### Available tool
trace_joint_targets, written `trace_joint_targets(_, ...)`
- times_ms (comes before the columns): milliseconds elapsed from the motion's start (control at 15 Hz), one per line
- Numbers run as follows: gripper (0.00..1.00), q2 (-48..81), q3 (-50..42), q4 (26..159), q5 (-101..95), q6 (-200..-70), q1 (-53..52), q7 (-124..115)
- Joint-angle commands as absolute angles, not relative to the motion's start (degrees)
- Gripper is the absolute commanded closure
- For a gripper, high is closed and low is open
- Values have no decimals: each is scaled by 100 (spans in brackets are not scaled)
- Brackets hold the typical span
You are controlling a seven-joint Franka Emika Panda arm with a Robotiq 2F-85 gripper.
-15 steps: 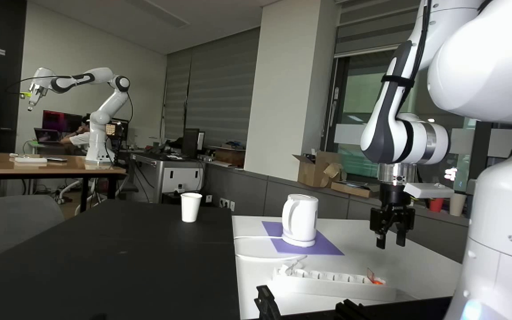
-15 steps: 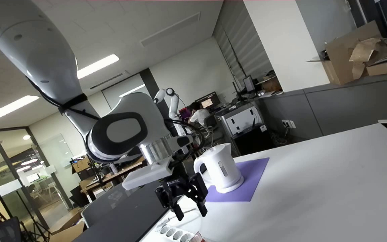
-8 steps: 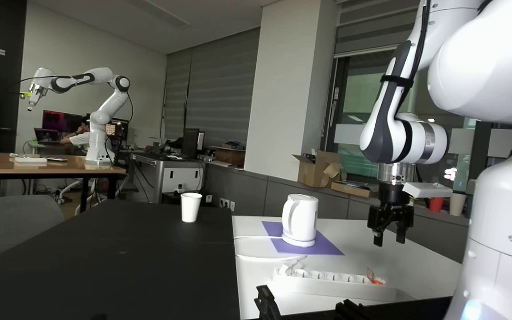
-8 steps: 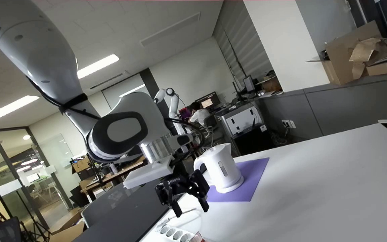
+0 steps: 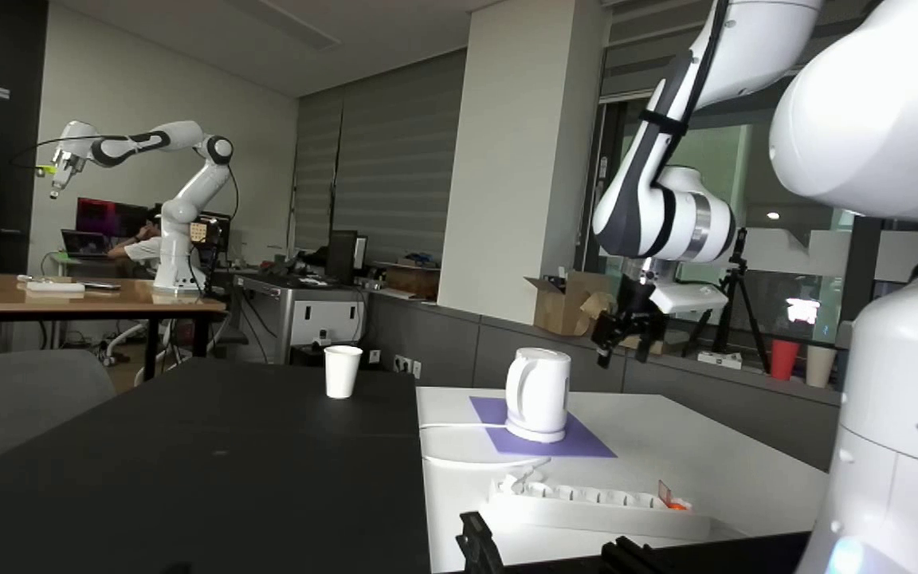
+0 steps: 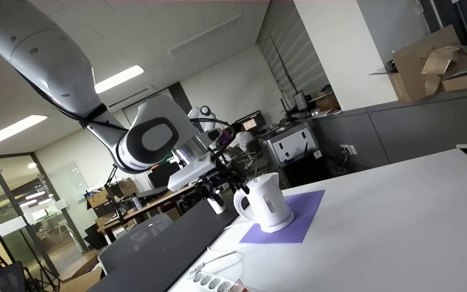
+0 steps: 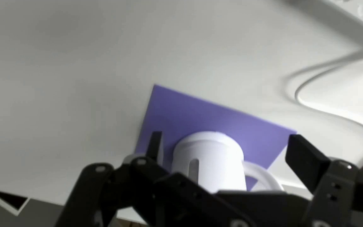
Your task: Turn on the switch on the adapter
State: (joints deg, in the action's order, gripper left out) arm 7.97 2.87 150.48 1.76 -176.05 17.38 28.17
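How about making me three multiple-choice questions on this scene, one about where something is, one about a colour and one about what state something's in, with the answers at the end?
1. Where is the white kettle relative to the purple sheet?
A) Beside it
B) On top of it
C) Underneath it

2. What colour is the switch on the white power strip?
A) Red-orange
B) Blue
C) Green

3. What state is the tool in?
A) Shut on the white kettle
B) Shut and empty
C) Open

Right letters:
1: B, since both exterior views show its base standing on the sheet.
2: A, since that colour shows at one end of the strip in an exterior view.
3: C, since its fingers stand wide apart in the wrist view.
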Motion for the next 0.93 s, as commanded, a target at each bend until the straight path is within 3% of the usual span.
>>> trace_joint_targets(0, 0, 891, 342, 14464, 115, -17820, 1470, 2602)
trace_joint_targets(133, 0, 1002, 247, 14135, -20, -17901, 1231, 2520)
trace_joint_targets(200, 25, 1081, 162, 13965, -108, -17953, 1075, 2410)
trace_joint_targets(333, 32, 1211, 54, 13713, -351, -17936, 824, 2151)
trace_joint_targets(733, 75, 1506, -364, 13379, -778, -17688, -3, 1640)
trace_joint_targets(867, 89, 1605, -1113, 13292, -1188, -17554, -680, 1326)
